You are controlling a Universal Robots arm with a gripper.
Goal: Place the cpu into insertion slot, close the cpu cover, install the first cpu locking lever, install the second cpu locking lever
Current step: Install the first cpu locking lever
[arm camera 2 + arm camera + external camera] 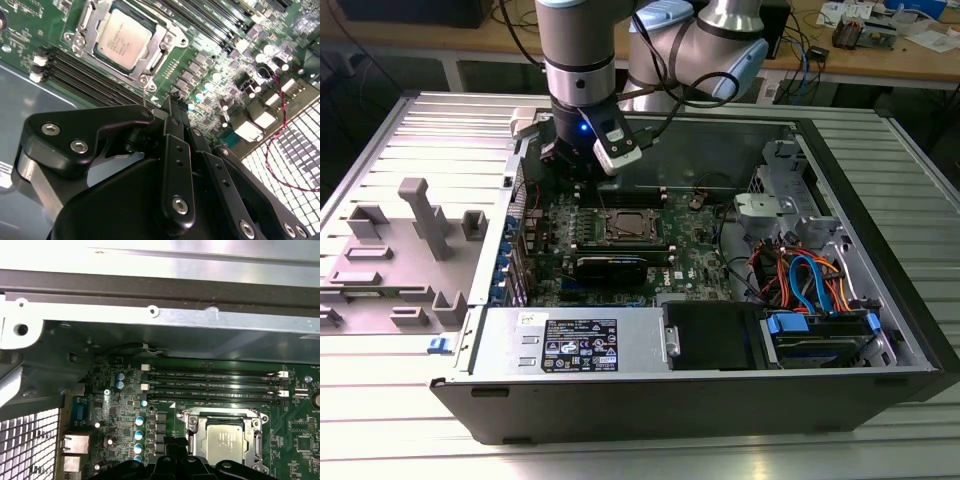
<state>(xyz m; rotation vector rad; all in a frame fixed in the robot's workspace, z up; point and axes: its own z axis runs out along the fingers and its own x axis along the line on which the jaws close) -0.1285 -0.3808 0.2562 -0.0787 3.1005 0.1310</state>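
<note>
Cpu, a silvery-grey square chip [122, 37], sat under its grey metal frame cover [161, 35]; my hand [173, 102] (seemingly pinched shut, empty) should press the thin wire lever [144, 96] squarely.

The cpu [122, 39] is showing a silvery-grey top inside the dull silver cpu cover [160, 40]. Around it the circuit board [210, 60] is glowing green, dotted with teal-topped capacitors [140, 435]. The memory slots [215, 385] are running black with white end latches. The gripper [175, 105] is showing matt black with silver screw heads. At the exterior view's right, a cable bundle [810, 280] is mixing orange, blue and red. A blue light [582, 127] is shining on the arm, and the table [910, 160] is showing ribbed silvery stripes.
</note>
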